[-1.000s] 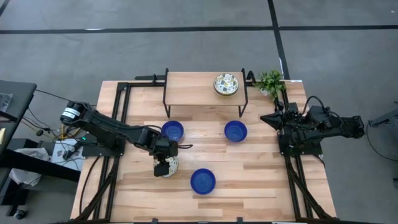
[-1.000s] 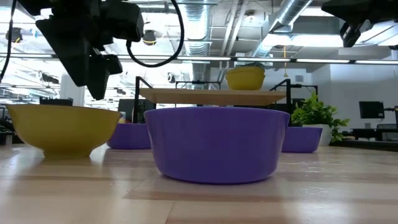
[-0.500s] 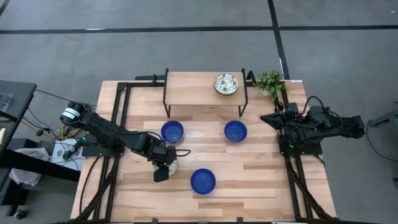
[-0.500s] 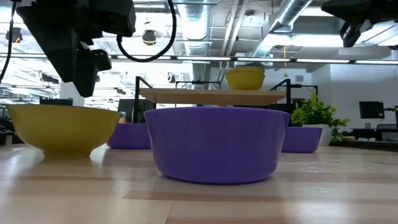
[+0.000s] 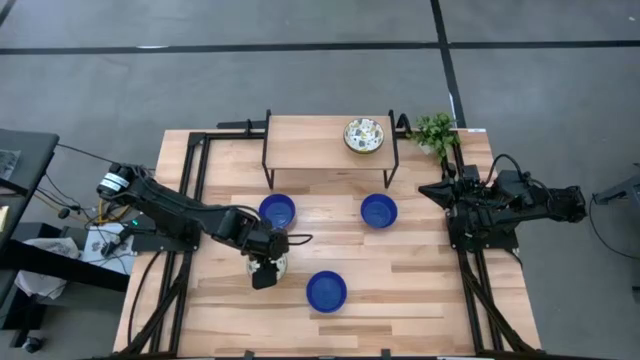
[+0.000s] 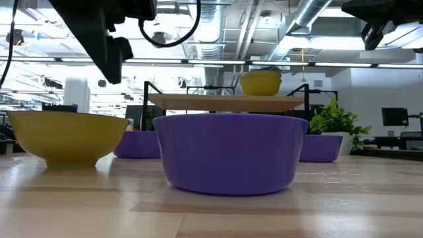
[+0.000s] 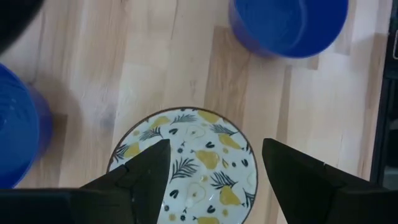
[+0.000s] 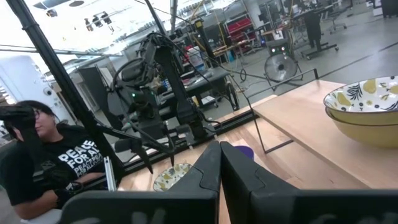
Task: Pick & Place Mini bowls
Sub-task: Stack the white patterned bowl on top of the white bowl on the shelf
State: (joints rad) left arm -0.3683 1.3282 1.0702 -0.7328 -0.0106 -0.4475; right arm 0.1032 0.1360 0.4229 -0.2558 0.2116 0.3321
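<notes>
Left wrist view: left gripper point(image 7: 211, 165) above patterned bowl point(image 7: 186, 165) on tabletop point(image 7: 155, 74), jaws apart. Likely glazed, rigid, slippery, breakable; pinch rim. Right gripper point(image 8: 219, 163) parked, jaws together.

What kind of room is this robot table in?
Probably a robotics lab or workshop: exposed ceiling ducts, other equipment rigs behind, and a wooden table with two mounted arms.

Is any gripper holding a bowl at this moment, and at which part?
No. The left gripper hovers open above the patterned bowl; the right gripper is shut and empty.
</notes>
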